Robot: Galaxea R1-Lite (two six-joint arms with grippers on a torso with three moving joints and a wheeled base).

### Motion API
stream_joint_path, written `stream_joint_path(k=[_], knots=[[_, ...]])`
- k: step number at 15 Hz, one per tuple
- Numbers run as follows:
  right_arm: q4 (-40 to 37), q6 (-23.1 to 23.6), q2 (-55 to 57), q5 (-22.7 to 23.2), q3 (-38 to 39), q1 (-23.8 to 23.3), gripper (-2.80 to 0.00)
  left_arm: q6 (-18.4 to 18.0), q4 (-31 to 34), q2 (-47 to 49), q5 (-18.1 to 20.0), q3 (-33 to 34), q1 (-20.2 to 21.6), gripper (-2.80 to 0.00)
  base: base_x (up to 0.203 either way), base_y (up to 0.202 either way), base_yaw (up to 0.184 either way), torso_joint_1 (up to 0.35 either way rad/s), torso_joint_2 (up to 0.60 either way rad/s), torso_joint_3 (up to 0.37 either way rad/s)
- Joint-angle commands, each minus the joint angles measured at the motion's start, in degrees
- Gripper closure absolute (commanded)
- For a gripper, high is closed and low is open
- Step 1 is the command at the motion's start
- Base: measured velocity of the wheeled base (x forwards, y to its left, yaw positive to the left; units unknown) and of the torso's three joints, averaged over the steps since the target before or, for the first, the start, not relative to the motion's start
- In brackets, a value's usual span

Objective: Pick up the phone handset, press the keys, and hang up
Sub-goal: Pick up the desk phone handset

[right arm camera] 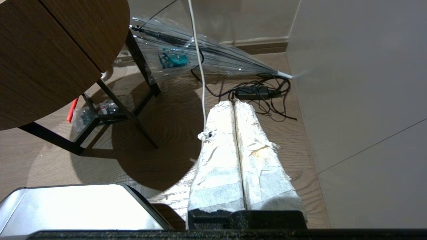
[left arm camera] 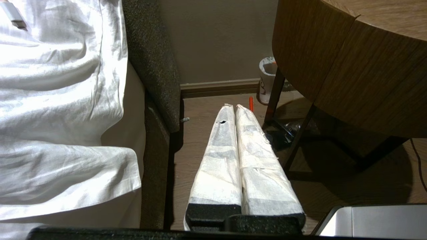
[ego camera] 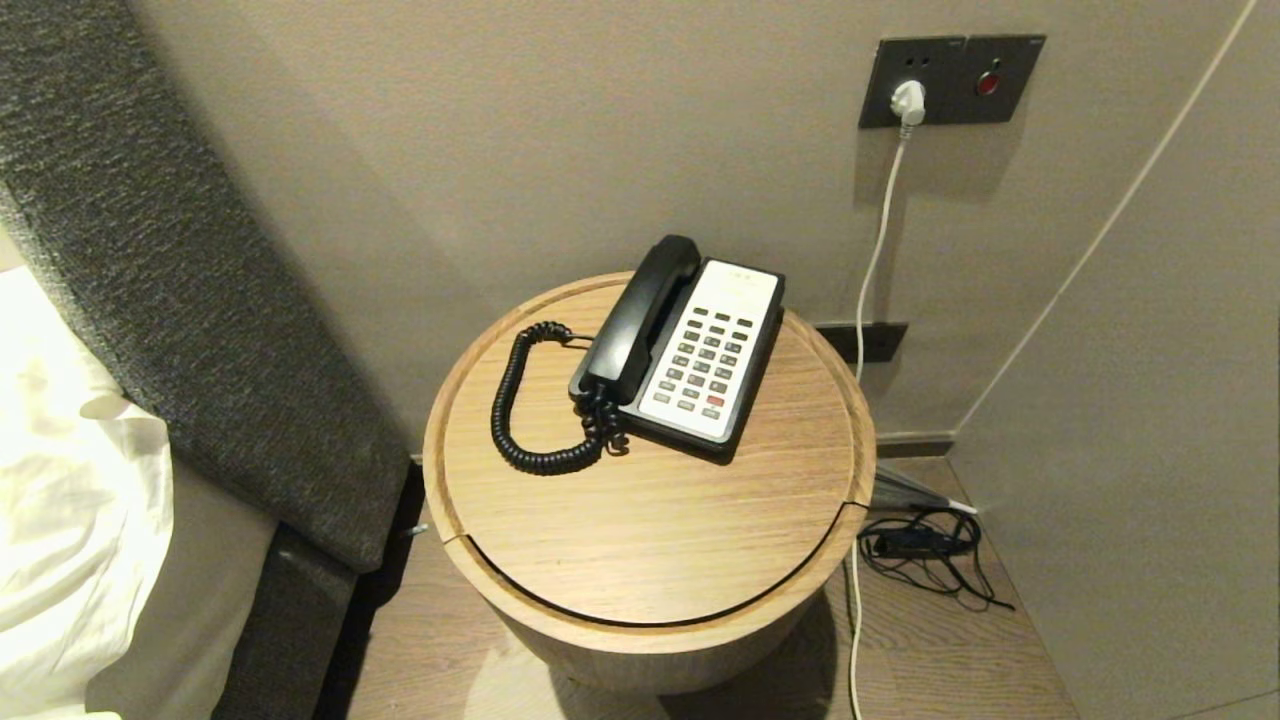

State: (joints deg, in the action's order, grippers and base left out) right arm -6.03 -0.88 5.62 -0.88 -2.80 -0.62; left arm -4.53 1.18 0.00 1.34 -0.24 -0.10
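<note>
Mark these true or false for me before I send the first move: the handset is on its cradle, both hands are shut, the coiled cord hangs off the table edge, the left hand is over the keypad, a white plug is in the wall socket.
1. The handset lies on its cradle, on the phone's left side. True.
2. The left hand and right hand are both shut and empty. True.
3. The coiled cord hangs off the table edge. False: it lies on the round table, left of the phone.
4. The left hand is over the keypad. False: it is low beside the table, near the bed.
5. A white plug is in the wall socket. True.
</note>
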Motion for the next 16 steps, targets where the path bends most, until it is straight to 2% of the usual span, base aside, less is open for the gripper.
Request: stream_joint_path(k=[1,3,5,7,8,11,14,16], knots=[[0.0,0.0,0.1,0.0,0.0,0.0,0.00,0.1,-0.6,0.1,-0.3,0.1,0.0,0.00,0.000,0.000,0.000,0.000,0.00,0.000],[0.0,0.0,0.1,0.0,0.0,0.0,0.00,0.2,-0.6,0.1,0.0,-0.1,0.0,0.00,0.000,0.000,0.000,0.000,0.00,0.000],[0.0,0.0,0.1,0.0,0.0,0.0,0.00,0.1,2.0,0.3,0.3,-4.0,0.0,0.00,0.000,0.000,0.000,0.000,0.00,0.000],[0.0,0.0,0.1,0.0,0.0,0.0,0.00,0.0,10.5,3.0,1.7,-13.4,0.0,0.00,0.000,0.000,0.000,0.000,0.00,0.000],[0.0,0.0,0.1,0.0,0.0,0.0,0.00,0.0,15.9,6.3,3.4,-20.4,0.0,0.00,0.000,0.000,0.000,0.000,0.00,0.000],[0.0,0.0,0.1,0.0,0.0,0.0,0.00,0.0,24.1,25.9,9.0,-40.5,0.0,0.00,0.000,0.000,0.000,0.000,0.00,0.000],[0.0,0.0,0.0,0.0,0.0,0.0,0.00,0.6,27.2,48.4,15.1,-60.3,-0.3,0.00,0.000,0.000,0.000,0.000,0.00,0.000],[0.0,0.0,0.1,0.0,0.0,0.0,0.00,1.8,28.7,61.3,18.8,-70.1,-2.6,0.00,0.000,0.000,0.000,0.000,0.00,0.000]])
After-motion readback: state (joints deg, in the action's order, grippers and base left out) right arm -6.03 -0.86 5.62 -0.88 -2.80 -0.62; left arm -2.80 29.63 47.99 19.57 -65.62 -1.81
